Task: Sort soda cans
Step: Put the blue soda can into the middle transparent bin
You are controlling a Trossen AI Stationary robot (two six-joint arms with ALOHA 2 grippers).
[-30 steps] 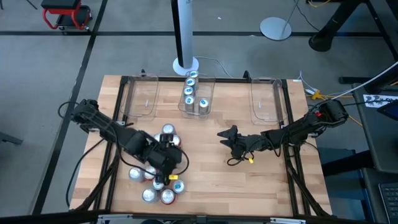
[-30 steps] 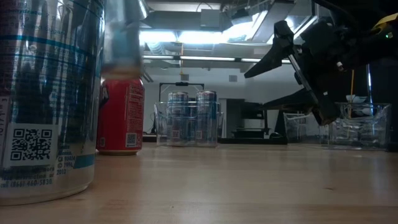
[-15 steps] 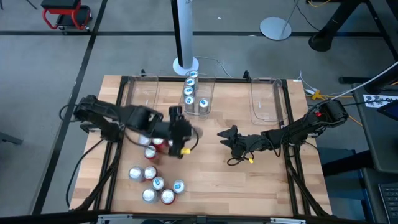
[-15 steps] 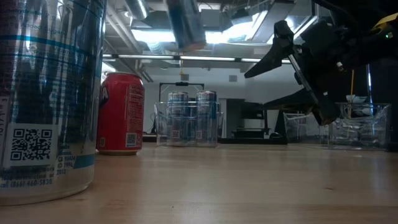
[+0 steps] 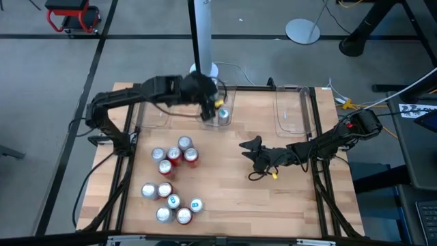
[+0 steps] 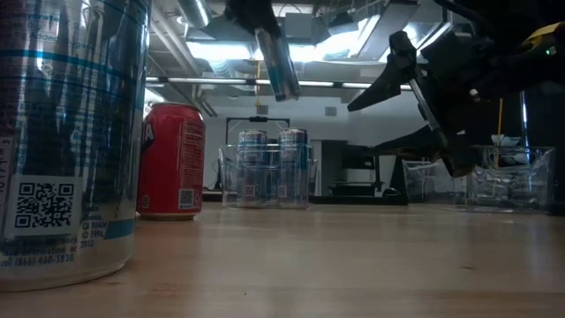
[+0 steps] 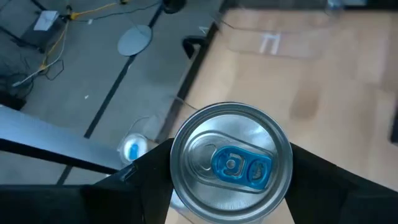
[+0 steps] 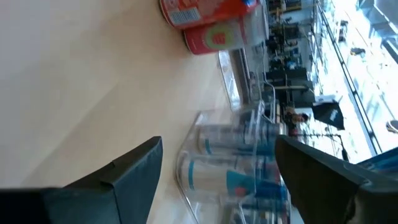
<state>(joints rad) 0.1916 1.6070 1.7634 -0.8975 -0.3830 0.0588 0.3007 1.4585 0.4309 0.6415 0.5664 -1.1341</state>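
Note:
My left gripper (image 5: 208,102) reaches over the middle clear bin (image 5: 216,96) at the table's far edge, shut on a silver soda can with a blue tab (image 7: 231,163). In the low view that can (image 6: 278,57) hangs tilted high above the table. The bin holds several silver blue-tab cans (image 5: 207,101), standing upright on its floor. More red and silver cans (image 5: 174,154) stand upright on the near-left table. My right gripper (image 5: 251,152) hovers open above the table's middle right, touching nothing. My left gripper pinches the silver can between its two fingers (image 7: 146,171), one on each side of the upper wall just below the rim (image 7: 180,202). The can is lifted clear of the table and leans tilted in the low view.
Clear bins sit at the far left (image 5: 156,109) and far right (image 5: 292,113). A second group of cans (image 5: 171,201) stands near the near-left edge; one silver can (image 6: 66,132) and a red can (image 6: 172,159) loom close in the low view. A post (image 5: 201,41) rises behind the middle bin.
My left gripper has carried the silver can up from the near-left group of cans and swung it toward the far edge, ending above the middle bin. The can has gone from among the others to hanging high and tilted.

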